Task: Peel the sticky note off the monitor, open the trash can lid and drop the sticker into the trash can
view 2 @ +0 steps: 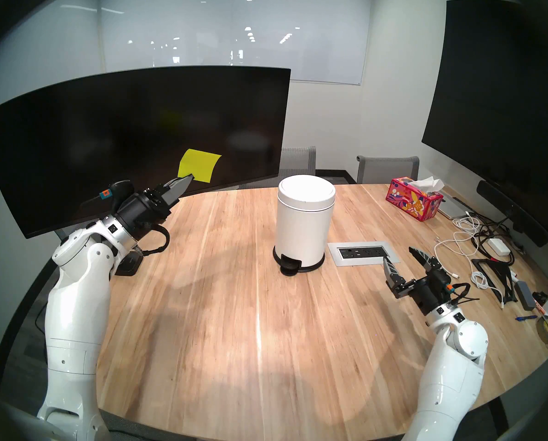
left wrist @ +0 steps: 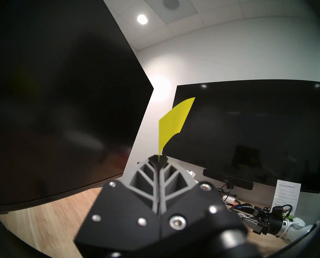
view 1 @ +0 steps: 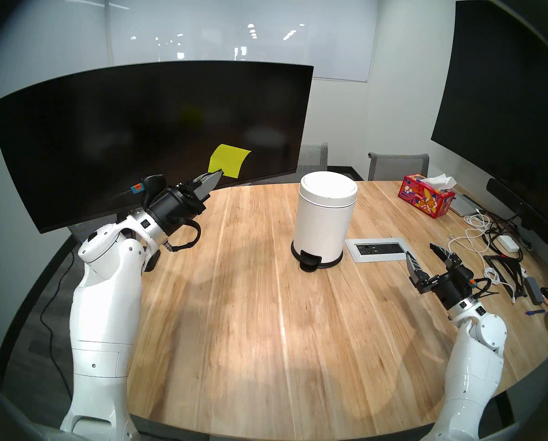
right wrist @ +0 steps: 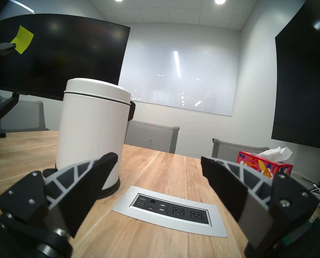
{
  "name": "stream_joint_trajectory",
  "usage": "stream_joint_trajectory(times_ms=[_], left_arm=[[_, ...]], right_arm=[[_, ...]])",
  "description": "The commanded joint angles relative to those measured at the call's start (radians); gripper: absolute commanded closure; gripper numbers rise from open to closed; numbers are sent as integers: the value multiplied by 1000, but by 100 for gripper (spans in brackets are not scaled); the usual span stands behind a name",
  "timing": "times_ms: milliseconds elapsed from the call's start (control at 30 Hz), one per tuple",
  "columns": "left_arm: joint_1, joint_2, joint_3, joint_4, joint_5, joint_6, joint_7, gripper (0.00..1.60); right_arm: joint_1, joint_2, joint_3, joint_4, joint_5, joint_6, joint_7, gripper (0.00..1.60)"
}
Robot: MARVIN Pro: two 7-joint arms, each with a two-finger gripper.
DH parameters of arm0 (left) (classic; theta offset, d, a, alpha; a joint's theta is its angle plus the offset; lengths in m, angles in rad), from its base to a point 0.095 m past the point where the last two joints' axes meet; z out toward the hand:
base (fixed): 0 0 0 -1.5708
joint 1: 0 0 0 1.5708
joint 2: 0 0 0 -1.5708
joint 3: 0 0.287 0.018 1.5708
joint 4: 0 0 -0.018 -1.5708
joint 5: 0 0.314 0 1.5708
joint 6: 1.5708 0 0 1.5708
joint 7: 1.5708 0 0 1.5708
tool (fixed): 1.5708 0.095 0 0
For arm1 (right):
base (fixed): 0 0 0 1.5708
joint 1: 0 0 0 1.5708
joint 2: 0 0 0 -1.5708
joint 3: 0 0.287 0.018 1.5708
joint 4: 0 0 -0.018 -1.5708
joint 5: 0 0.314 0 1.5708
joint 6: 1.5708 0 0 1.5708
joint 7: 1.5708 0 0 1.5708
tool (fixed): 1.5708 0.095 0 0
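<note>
The sticky note (view 1: 228, 160) is being pinched by one corner between the closed fingers of the left gripper (view 1: 216, 177), curling free in front of the monitor (view 1: 123, 128). The trash can (view 1: 323, 227) is being left standing on the table (view 1: 250, 319), its lid (view 1: 328, 189) shut. The right gripper (view 1: 424, 252) is being held wide apart beside the outlet panel (view 1: 377, 249).

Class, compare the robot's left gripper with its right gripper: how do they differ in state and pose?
The left gripper is shut, pinching a corner of the sticky note; the right gripper is open and holds nothing. The left is raised in front of the monitor; the right hangs low over the table, right of the trash can. Both have the same ribbed grey and black fingers.
</note>
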Motion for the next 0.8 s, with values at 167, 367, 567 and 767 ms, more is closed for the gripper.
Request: stream_joint_trajectory(times_ms=[167, 367, 567, 767], left_arm=[[-10, -1, -2, -19, -2, -1, 2, 160], [-10, -1, -3, -19, -1, -1, 2, 160], [-10, -1, -3, -19, -1, -1, 1, 160], [-10, -1, -3, -19, -1, -1, 1, 160]], right_arm=[[-8, 9, -25, -48, -2, 16, 41, 0], [-37, 15, -42, -98, 1, 43, 94, 0], [-76, 56, -64, -124, -1, 65, 191, 0], [-103, 75, -74, -139, 1, 49, 273, 0]])
